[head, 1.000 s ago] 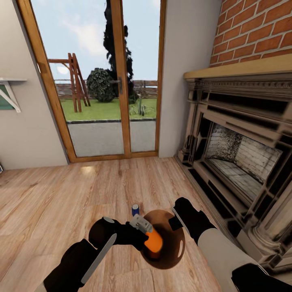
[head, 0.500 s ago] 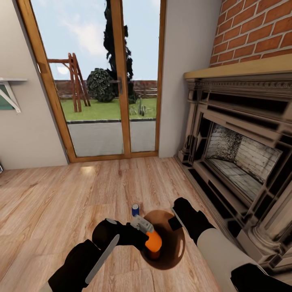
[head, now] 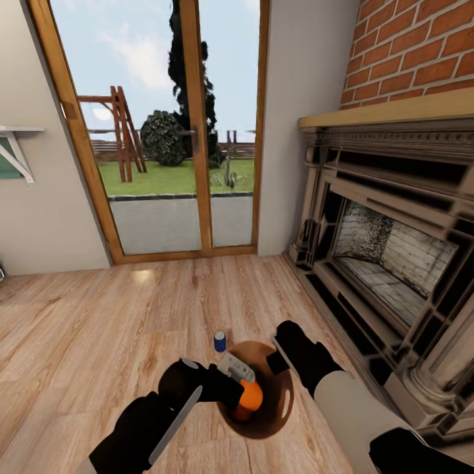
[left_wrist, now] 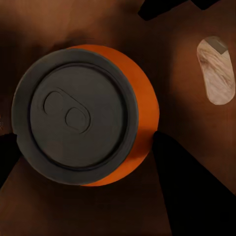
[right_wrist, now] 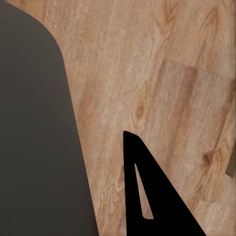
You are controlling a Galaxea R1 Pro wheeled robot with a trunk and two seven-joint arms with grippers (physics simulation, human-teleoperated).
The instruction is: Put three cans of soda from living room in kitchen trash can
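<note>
Our left claw (head: 242, 388) is clamped around an orange can (head: 249, 396), holding it in the mouth of a round brown trash can at the bottom of the head view. From the left wrist we look straight down on that can (left_wrist: 83, 115): its dark lid with the pull tab faces the camera, orange sides show around the rim, dark fingers (left_wrist: 184, 182) press in at either side, and the brown inside of the trash can lies beneath.

Our right claw (head: 282, 349) is at the trash can's right rim, just beside the held can; we cannot tell whether its fingers are spread or closed. In the right wrist view one black fingertip (right_wrist: 150, 196) stands against wood floor (right_wrist: 147, 73).

Just past the trash can's far rim, a blue can (head: 220, 341) with a silver top stands upright on the floor (head: 99, 316).

Further on, to the right, we see the fireplace (head: 388, 243) under red brick (head: 415, 46). Farthest off, wood-framed glass doors (head: 191, 131) look out on grass.
</note>
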